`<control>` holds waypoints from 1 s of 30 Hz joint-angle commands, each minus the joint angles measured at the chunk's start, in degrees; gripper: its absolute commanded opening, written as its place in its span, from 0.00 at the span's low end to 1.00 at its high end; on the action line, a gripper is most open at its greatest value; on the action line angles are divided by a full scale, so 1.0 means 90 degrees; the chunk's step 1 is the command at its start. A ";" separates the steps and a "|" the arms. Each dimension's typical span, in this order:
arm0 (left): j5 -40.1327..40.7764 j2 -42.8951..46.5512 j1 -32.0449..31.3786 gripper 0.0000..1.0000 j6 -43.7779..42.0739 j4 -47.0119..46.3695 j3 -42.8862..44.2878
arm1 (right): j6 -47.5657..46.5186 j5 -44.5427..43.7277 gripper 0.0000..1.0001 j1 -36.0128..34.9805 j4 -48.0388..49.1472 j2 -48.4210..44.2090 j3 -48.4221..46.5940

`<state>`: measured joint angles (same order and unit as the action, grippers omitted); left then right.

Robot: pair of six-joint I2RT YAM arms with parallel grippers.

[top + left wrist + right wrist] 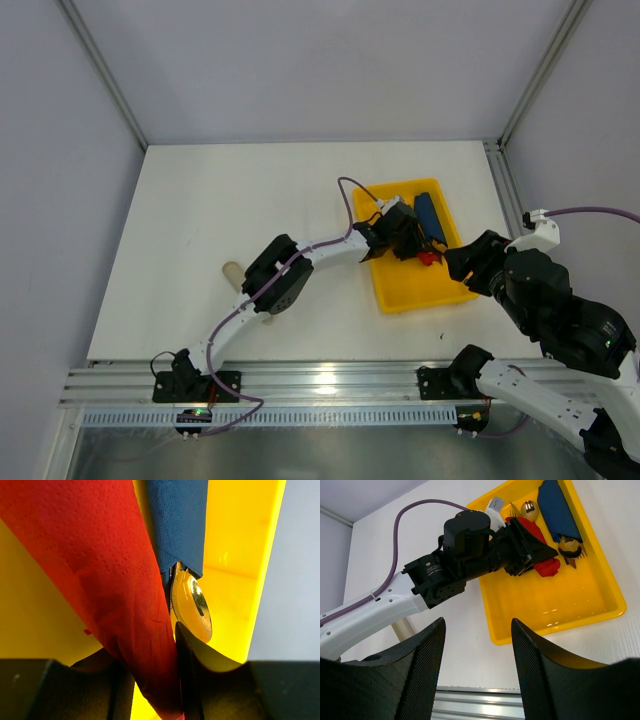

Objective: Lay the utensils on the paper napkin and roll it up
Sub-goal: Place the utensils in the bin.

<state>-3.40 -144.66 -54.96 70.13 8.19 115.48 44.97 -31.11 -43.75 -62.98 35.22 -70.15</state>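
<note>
Left wrist: red napkin (115, 590) between fingers (205, 690)

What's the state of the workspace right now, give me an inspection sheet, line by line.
Surface: white table, yellow tray on it.
Job's things: red napkin between fingers over tray; spoon and fork lie in tray.
Clutter: dark-blue item in tray; beige sleeve on table.
Grippers: left gripper part open around napkin; right gripper open, empty.
Cables: purple cable on left arm, another by right.
Surroundings: grey walls, metal frame.

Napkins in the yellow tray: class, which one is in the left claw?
The red napkin, in the left claw; the dark-blue napkin lies free beside it.
</note>
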 commanded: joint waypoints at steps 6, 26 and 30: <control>0.0231 -0.0050 0.0052 0.38 -0.0136 0.0965 -0.0195 | -0.0007 -0.0029 0.59 0.0017 0.0250 -0.0007 -0.0057; 0.0319 0.0028 0.0052 0.41 -0.0058 0.1346 -0.0263 | 0.0042 -0.0039 0.59 0.0017 0.0230 -0.0056 -0.0038; 0.0319 0.0058 0.0052 0.43 -0.0019 0.1424 -0.0302 | 0.0052 -0.0039 0.59 0.0017 0.0230 -0.0066 -0.0038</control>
<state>-2.79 -143.87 -54.94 70.74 10.57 115.39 45.01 -31.07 -43.75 -62.98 35.22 -70.15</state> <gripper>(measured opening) 0.418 0.589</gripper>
